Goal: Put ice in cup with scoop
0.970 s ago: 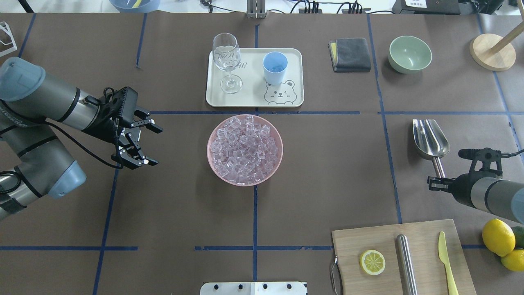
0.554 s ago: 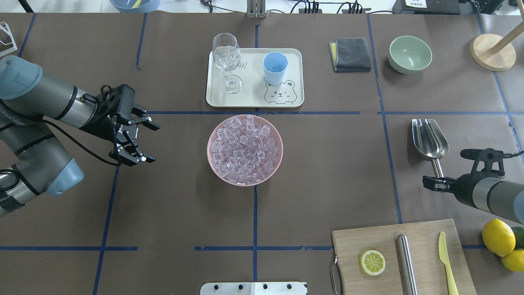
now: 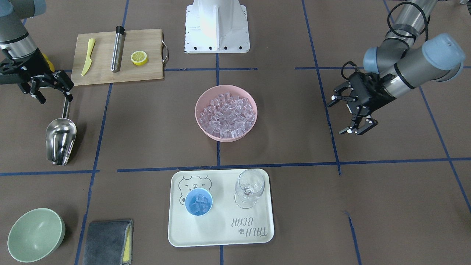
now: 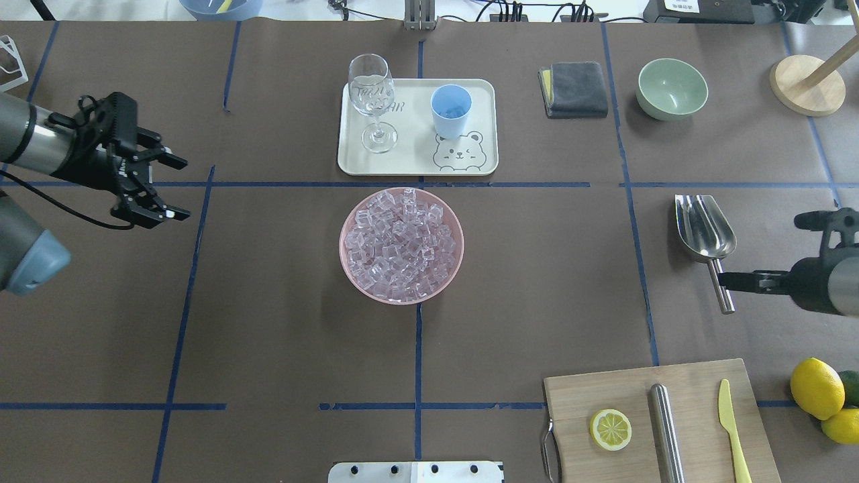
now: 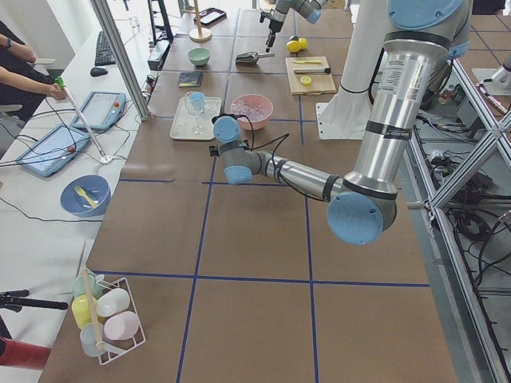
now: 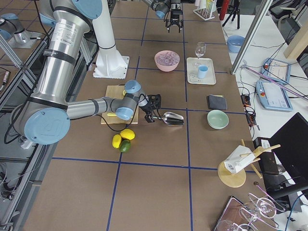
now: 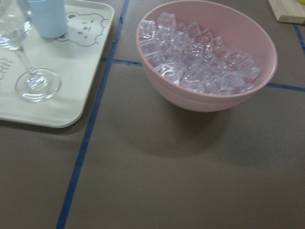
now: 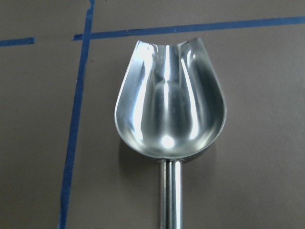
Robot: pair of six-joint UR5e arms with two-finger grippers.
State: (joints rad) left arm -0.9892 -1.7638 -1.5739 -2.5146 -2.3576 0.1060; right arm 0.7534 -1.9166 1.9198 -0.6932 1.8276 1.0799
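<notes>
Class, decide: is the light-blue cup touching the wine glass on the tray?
Apart. The overhead view shows a strip of bare tray between the cup and the wine glass.

My left arm (image 4: 40, 144) reaches in over the worktop's left edge, in the far half, with the wrist pointing steeply down. My left gripper (image 4: 176, 188) hangs above the surface and faces the middle, its two fingers spread wide and holding nothing. My right arm (image 4: 829, 288) comes in over the right edge, about halfway along. My right gripper (image 3: 54, 96) tilts down toward the surface, fingers parted.
</notes>
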